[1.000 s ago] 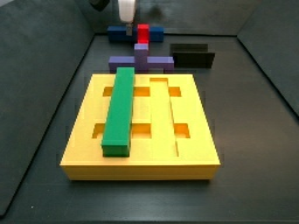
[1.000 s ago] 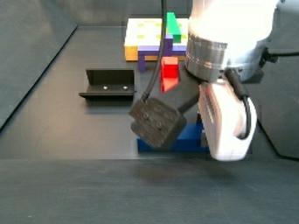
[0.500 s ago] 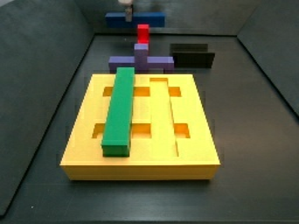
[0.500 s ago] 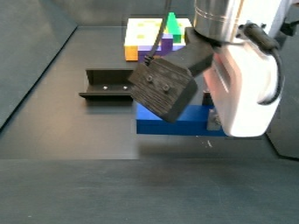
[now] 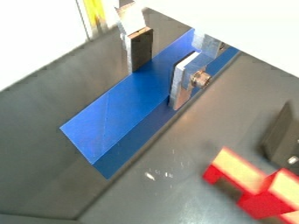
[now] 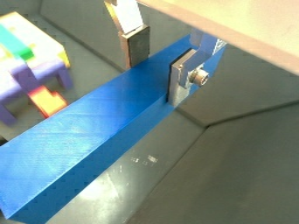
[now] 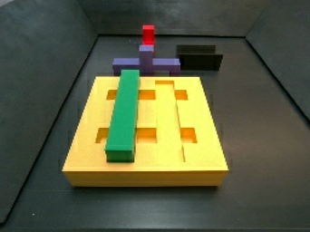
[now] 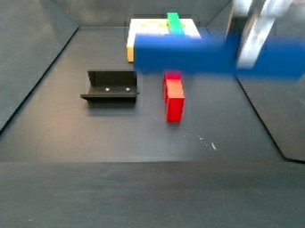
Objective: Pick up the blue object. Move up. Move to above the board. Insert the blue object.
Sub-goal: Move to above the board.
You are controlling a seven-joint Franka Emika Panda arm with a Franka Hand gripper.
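One blue bar [image 6: 100, 144], one yellow board [image 7: 148, 127], one green bar [image 7: 125, 112], one red block [image 8: 174, 96], one purple block [image 7: 147, 64], one fixture [image 8: 110, 86].

The gripper [image 5: 163, 61] grasps the blue bar across its width near its middle; in both wrist views one silver finger [image 6: 184, 74] presses each long side. The bar's long axis runs out sideways from the gripper, level, clear of the floor. In a side view it is a motion-blurred blue band [image 8: 215, 52], with the red block below it.
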